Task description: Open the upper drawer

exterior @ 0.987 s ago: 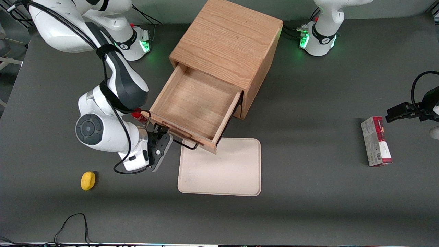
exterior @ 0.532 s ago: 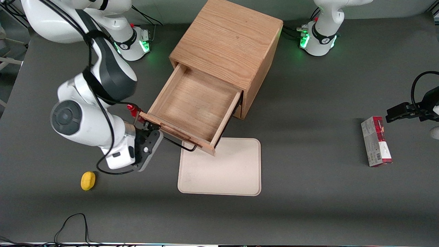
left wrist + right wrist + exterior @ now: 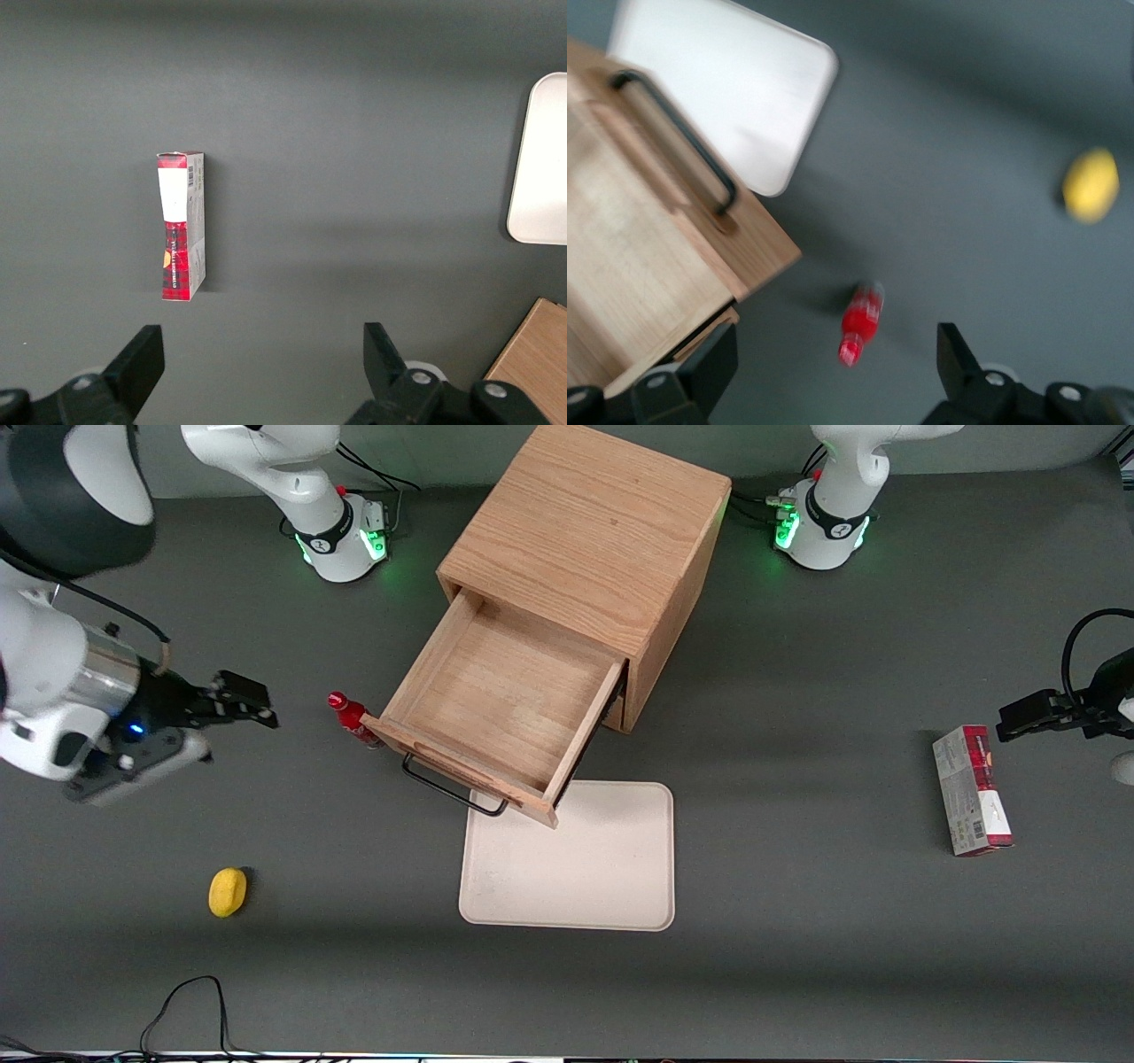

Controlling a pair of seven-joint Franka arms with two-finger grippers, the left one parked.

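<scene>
The upper drawer (image 3: 505, 691) of the oak cabinet (image 3: 594, 522) stands pulled well out, its inside bare. Its black bar handle (image 3: 452, 786) hangs over the edge of the tray. My right gripper (image 3: 252, 701) is open and holds nothing. It hovers off toward the working arm's end of the table, well apart from the handle. In the right wrist view the open gripper (image 3: 833, 372) looks down on the drawer front (image 3: 638, 257) and its handle (image 3: 678, 133).
A small red bottle (image 3: 353, 722) stands by the drawer's corner, between it and the gripper; it shows in the right wrist view (image 3: 862, 320). A yellow lemon (image 3: 228, 891) lies nearer the camera. A cream tray (image 3: 576, 868) lies in front of the drawer. A red-and-grey box (image 3: 970, 788) lies toward the parked arm's end.
My gripper has let go of the drawer handle and drawn away toward the working arm's end of the table, rising. The drawer stays pulled out.
</scene>
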